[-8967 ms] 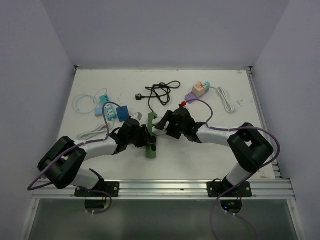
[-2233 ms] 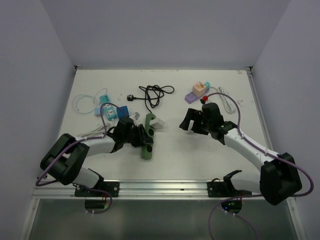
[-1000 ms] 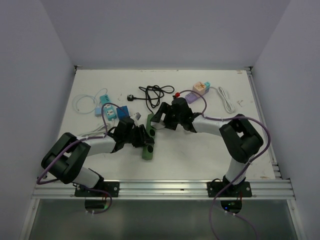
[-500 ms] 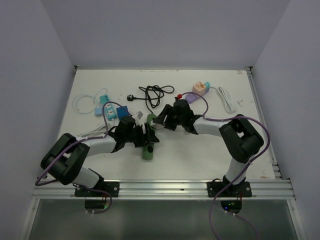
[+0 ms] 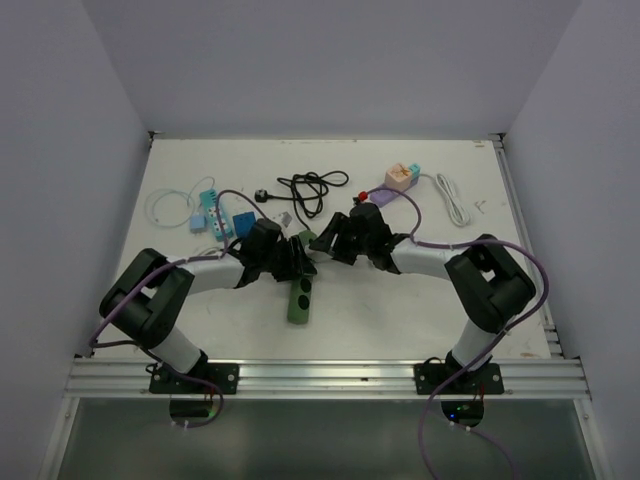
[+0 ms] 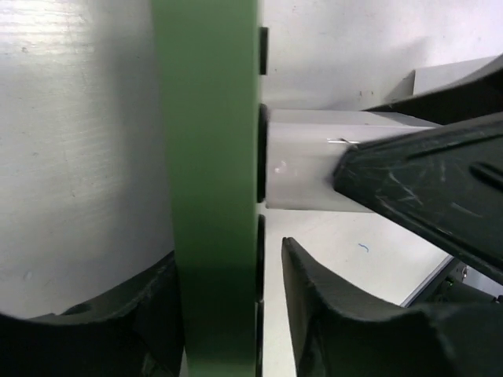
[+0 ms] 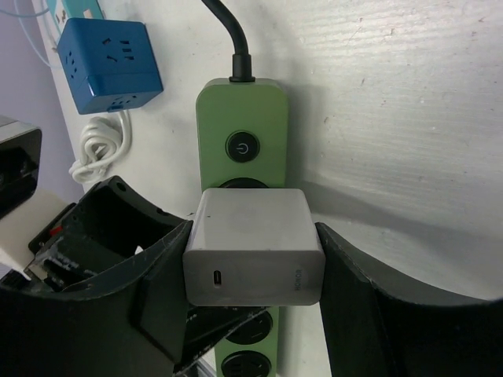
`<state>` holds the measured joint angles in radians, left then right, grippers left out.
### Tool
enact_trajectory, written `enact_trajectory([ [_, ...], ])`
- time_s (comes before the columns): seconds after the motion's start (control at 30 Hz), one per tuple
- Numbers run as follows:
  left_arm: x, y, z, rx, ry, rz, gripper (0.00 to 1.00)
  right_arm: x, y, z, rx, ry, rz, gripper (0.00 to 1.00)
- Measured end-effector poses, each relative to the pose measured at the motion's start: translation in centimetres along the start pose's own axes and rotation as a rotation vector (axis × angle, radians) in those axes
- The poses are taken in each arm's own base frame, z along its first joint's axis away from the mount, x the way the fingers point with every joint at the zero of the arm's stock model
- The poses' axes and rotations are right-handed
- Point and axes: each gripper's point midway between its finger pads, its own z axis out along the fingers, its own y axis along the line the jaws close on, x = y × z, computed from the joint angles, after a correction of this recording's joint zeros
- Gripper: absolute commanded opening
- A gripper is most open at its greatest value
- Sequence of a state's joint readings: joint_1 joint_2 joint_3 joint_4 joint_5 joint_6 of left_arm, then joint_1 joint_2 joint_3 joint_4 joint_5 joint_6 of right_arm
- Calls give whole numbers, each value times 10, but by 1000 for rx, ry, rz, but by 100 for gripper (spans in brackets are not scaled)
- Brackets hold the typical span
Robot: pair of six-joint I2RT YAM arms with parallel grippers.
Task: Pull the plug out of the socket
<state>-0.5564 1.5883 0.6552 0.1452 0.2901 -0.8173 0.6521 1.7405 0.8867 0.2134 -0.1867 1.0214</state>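
Note:
A green power strip [image 5: 300, 298] lies mid-table with a white charger plug [image 7: 253, 247] seated in one of its sockets. My right gripper [image 7: 253, 236] is shut on the plug, one finger pressed on each side; in the top view it [image 5: 322, 243] sits over the strip's far end. My left gripper [image 6: 228, 251] straddles the strip [image 6: 212, 181], seen edge-on, just below the plug [image 6: 302, 182]. One finger rests on the strip's back, and a small gap shows between the other finger [image 6: 338, 330] and its face. In the top view the left gripper [image 5: 290, 262] meets the right one.
A blue cube socket [image 5: 244, 224] and a teal strip [image 5: 208, 200] with white cable lie at the left. A coiled black cable [image 5: 312, 187] lies behind the grippers. A purple and pink adapter [image 5: 398, 178] with white cord [image 5: 452, 200] lies at the back right.
My right gripper came back from the right and closed on the plug. My left gripper has slid up the strip toward the plug in the last half second.

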Motion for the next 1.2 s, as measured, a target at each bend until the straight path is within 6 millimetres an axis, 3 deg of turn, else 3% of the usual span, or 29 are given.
enact_trajectory([
  [0.27, 1, 7, 2, -18, -2, -1, 0, -1, -4, -4, 13, -9, 7, 0],
  [1.2, 18, 1, -4, 12, 36, -61, 0, 8, -13, -30, 37, 52, 41, 0],
])
